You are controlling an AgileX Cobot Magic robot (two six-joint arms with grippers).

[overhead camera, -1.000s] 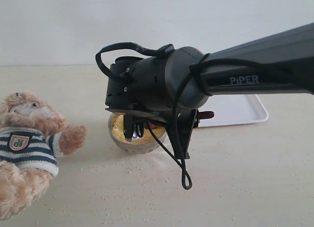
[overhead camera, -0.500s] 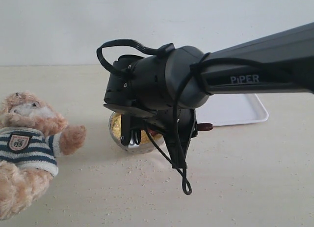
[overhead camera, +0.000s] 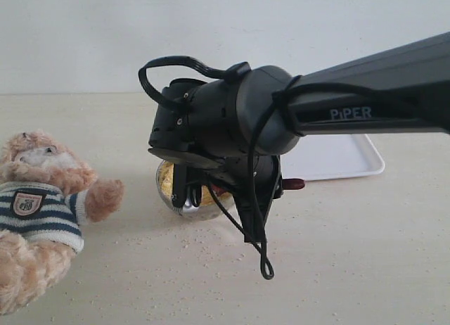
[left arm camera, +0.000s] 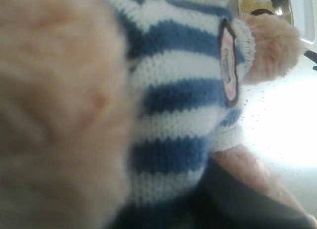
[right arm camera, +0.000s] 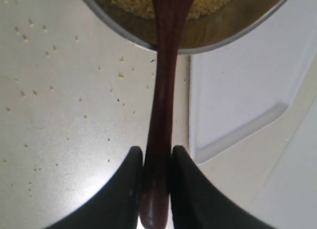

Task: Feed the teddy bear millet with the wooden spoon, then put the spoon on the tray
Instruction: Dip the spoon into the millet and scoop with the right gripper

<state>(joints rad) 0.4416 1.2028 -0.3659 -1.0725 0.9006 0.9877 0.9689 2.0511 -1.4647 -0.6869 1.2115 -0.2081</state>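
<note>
The teddy bear (overhead camera: 42,198) in its striped shirt sits at the left of the exterior view. It also fills the left wrist view, where the teddy bear (left arm camera: 183,90) is blurred and very close. A dark shape at that view's edge may be my left gripper; its jaws do not show. My right gripper (overhead camera: 271,188) hangs beside the steel bowl (overhead camera: 190,209) of millet (overhead camera: 169,177). My right gripper (right arm camera: 157,152) is shut on the wooden spoon (right arm camera: 161,100) by its handle. The spoon's head reaches over the rim into the millet (right arm camera: 143,3). The handle end (overhead camera: 294,183) pokes out toward the tray (overhead camera: 337,160).
Loose grains (overhead camera: 211,237) lie scattered on the table in front of the bowl. The white tray (right arm camera: 237,90) lies right beside the bowl's rim (right arm camera: 223,33). A loose black cable (overhead camera: 266,265) dangles from the right wrist close to the tabletop.
The right wrist has tipped and come down a little toward the bowl, and the spoon's handle end has dropped with it. The bear has not moved.
</note>
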